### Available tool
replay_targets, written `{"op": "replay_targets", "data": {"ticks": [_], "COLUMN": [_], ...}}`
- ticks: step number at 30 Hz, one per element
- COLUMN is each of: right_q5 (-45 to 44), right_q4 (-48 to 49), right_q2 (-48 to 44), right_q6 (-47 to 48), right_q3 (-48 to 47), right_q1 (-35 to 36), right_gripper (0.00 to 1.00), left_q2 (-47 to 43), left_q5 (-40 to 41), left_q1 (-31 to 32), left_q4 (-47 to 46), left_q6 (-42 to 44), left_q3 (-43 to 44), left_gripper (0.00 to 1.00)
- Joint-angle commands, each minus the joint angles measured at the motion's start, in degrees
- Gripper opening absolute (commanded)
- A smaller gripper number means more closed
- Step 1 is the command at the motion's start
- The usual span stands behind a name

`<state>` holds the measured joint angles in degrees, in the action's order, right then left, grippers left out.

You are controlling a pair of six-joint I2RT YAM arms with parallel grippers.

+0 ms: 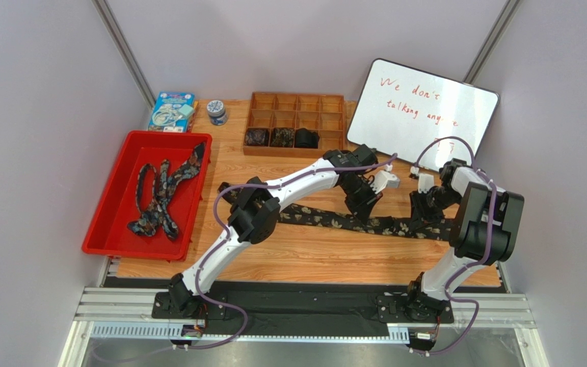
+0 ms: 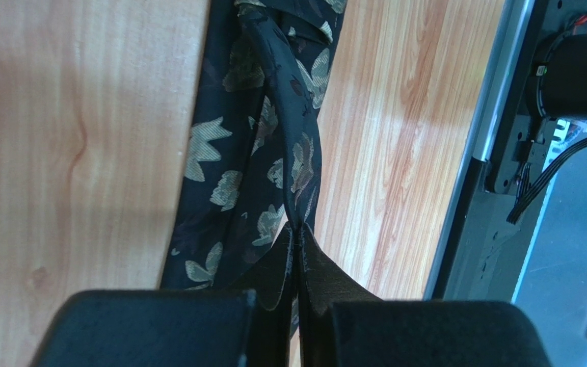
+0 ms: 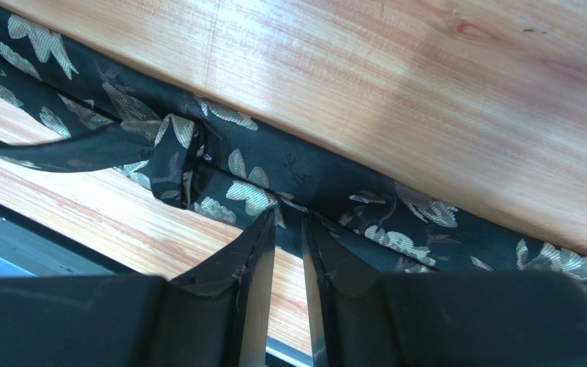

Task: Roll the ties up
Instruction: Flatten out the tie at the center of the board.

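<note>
A long dark floral tie [image 1: 316, 218] lies across the wooden table from left to right. My left gripper [image 1: 365, 210] stands over its right part. In the left wrist view the jaws [image 2: 298, 233] are shut on a raised fold of the tie [image 2: 251, 153]. My right gripper [image 1: 419, 223] is at the tie's right end. In the right wrist view its jaws [image 3: 289, 218] stand a narrow gap apart, at the near edge of the tie [image 3: 335, 180] beside a twisted fold. More ties [image 1: 162, 195] lie in a red tray [image 1: 168, 136]. Three coils [image 1: 281, 138] sit in a wooden organizer [image 1: 296, 103].
A whiteboard [image 1: 423, 115] leans at the back right, close behind the right arm. A blue box [image 1: 172, 111] and a small jar [image 1: 216, 112] stand at the back left. The table's front edge and a metal rail lie just below the tie.
</note>
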<state>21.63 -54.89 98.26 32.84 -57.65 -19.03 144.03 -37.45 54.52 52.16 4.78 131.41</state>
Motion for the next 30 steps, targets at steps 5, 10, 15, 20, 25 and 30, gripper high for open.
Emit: {"op": "replay_targets", "data": {"ticks": [5, 10, 15, 20, 25, 30], "right_q5": [0.5, 0.7, 1.0, 0.9, 1.2, 1.5], "right_q4": [3.1, 3.3, 3.2, 3.2, 3.2, 3.1], "right_q2": [-1.5, -1.1, -1.5, -1.8, -1.8, -1.8], "right_q6": [1.1, 1.0, 1.2, 1.4, 1.6, 1.4], "right_q3": [0.4, 0.4, 0.4, 1.0, 1.0, 0.9], "right_q1": [0.3, 0.3, 0.3, 0.3, 0.3, 0.4], "right_gripper": [0.27, 0.27, 0.28, 0.28, 0.28, 0.28], "left_q2": [-0.1, 0.1, 2.3, 4.4, 5.1, 6.4], "left_q5": [-2.8, -6.7, -6.7, -4.8, -1.8, 2.4], "left_q1": [0.8, 0.8, 0.8, 0.1, -0.2, -0.2], "left_q4": [3.2, 2.4, 2.8, 2.4, 2.8, 5.9], "left_q6": [0.2, -1.1, -3.5, -7.0, -7.1, -6.2], "left_q3": [-2.7, -2.7, 1.8, 4.8, 5.2, 5.5], "left_gripper": [0.00, 0.00, 0.00, 0.00, 0.00, 0.00]}}
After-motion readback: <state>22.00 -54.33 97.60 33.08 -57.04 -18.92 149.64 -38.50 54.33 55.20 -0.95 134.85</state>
